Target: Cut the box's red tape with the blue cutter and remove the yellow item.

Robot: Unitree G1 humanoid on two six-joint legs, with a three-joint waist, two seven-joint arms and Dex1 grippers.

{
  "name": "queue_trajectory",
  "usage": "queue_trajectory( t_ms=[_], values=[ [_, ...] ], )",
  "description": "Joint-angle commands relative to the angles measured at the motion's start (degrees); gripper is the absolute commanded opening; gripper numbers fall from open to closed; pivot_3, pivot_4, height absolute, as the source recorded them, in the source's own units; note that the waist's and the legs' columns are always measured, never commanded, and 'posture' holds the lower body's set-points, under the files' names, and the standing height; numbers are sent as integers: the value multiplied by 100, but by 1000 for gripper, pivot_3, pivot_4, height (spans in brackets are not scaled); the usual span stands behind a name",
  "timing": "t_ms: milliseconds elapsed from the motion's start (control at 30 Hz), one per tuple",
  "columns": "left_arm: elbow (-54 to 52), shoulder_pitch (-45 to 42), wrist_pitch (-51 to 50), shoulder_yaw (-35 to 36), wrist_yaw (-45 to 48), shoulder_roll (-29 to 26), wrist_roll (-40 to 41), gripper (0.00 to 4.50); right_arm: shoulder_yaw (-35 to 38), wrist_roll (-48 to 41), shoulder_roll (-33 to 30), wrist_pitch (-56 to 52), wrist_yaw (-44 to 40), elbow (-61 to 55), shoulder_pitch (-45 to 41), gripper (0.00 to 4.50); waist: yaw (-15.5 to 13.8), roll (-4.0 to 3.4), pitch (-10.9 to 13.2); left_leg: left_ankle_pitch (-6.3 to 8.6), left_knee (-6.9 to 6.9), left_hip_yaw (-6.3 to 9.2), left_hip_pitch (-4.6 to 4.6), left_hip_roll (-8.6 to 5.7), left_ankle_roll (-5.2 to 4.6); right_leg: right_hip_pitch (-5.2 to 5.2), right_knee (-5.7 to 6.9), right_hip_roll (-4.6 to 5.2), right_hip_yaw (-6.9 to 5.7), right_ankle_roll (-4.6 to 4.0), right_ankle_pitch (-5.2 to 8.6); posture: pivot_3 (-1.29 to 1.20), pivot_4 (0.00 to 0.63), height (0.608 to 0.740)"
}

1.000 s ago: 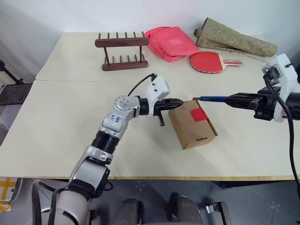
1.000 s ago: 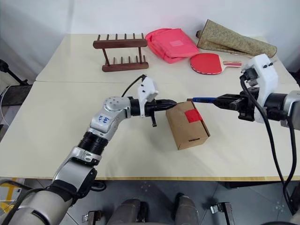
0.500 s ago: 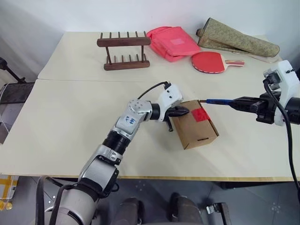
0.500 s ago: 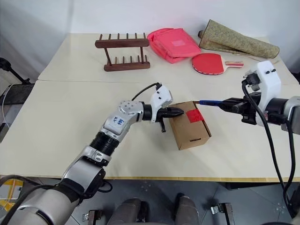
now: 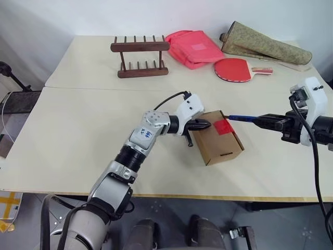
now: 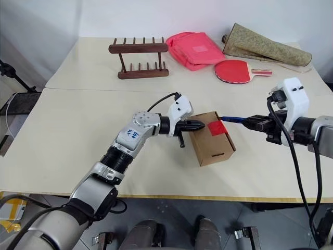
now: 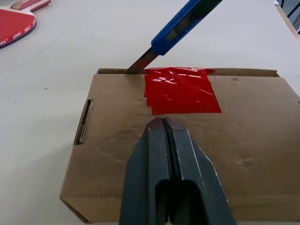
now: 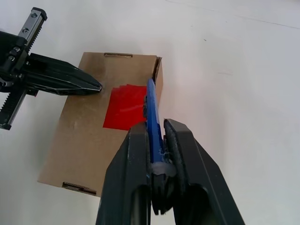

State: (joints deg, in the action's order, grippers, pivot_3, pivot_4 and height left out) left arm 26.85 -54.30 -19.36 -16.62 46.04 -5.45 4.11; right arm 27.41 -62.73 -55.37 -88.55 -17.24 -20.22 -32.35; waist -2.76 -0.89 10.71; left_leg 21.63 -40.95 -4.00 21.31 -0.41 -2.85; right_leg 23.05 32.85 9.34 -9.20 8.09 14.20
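The brown cardboard box lies on the table with the red tape across its top seam. My left gripper is shut, and its tips rest on the box top just short of the red tape. My right gripper is shut on the blue cutter, held slanting down from the right. The cutter's blade tip touches the box's right top edge beside the tape. The yellow item is hidden.
At the back of the table stand a wooden peg rack, a pink bag, a red ping-pong paddle and a rolled mat. Bare tabletop lies to the left of the box.
My left gripper has moved from the box's left edge onto its top. My right gripper has lowered the cutter, bringing the blade tip down to the box edge by the tape.
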Motion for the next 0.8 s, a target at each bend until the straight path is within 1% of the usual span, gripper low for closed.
queue_trajectory(
  t_ms=[33,133,200,267,467,533,567,633,700,767,800],
  values=[
    [-185,39,-39,-50,45,3,-57,0,107,15,24,57,-15,-178,25,157,-1,0,0,0,-2,-1,0,0,0,0,1,0,2,0,0,0,150,740],
    [-164,24,-48,-55,35,3,-70,0,110,-24,8,-96,-30,-137,6,157,0,0,0,0,-6,-1,0,0,0,0,5,1,4,-1,0,0,150,740],
    [-65,-64,-34,-137,45,-1,-164,0,32,-204,-143,-327,-87,-64,-13,157,-1,0,0,0,-7,-1,0,0,0,0,6,1,4,-1,0,0,150,740],
    [98,-221,-49,-278,94,29,-298,0,-186,-507,-398,-395,-60,133,-9,157,-15,-1,0,0,-7,-1,0,1,0,0,7,1,4,-1,1,0,150,740],
    [593,-611,-264,-570,250,225,-548,0,-829,-1075,-764,-395,257,762,-404,157,-6,1,-1,1,-12,-5,-3,1,-2,-2,8,2,8,-3,1,0,150,740],
    [731,-639,-373,-773,459,249,-653,0,-1145,-1406,-881,-395,486,1105,-616,157,-3,2,-1,1,-12,-5,-3,2,-2,-2,9,2,6,-3,1,0,150,740],
    [765,-624,-422,-871,566,245,-698,0,-1379,-1608,-1022,-395,596,1273,-731,157,-1,2,-2,1,-12,-6,-5,3,-2,-2,9,2,7,-3,1,0,150,740],
    [809,-577,-418,-1009,653,224,-798,0,-1628,-2083,-1063,-395,1006,1700,-1028,157,-1,7,-5,1,-11,-4,-6,3,-2,-2,9,3,7,-4,2,0,150,740],
    [898,-511,-317,-1153,659,198,-956,0,-1867,-2815,-979,-395,1721,2359,-1396,157,6,24,-16,1,-11,-2,-9,5,-2,-3,11,3,4,-6,2,0,150,740],
    [966,-449,-260,-1239,683,193,-1063,0,-2272,-3872,-1190,-69,2478,2732,-1439,157,2,39,-25,1,-12,1,-8,6,-2,-4,12,6,2,-8,2,0,150,740],
    [974,-414,-283,-1242,707,208,-1070,0,-2530,-4432,-1398,175,2850,2755,-1381,157,1,42,-27,1,-14,3,-8,6,-2,-6,12,7,1,-9,2,0,150,740]
  ],
)
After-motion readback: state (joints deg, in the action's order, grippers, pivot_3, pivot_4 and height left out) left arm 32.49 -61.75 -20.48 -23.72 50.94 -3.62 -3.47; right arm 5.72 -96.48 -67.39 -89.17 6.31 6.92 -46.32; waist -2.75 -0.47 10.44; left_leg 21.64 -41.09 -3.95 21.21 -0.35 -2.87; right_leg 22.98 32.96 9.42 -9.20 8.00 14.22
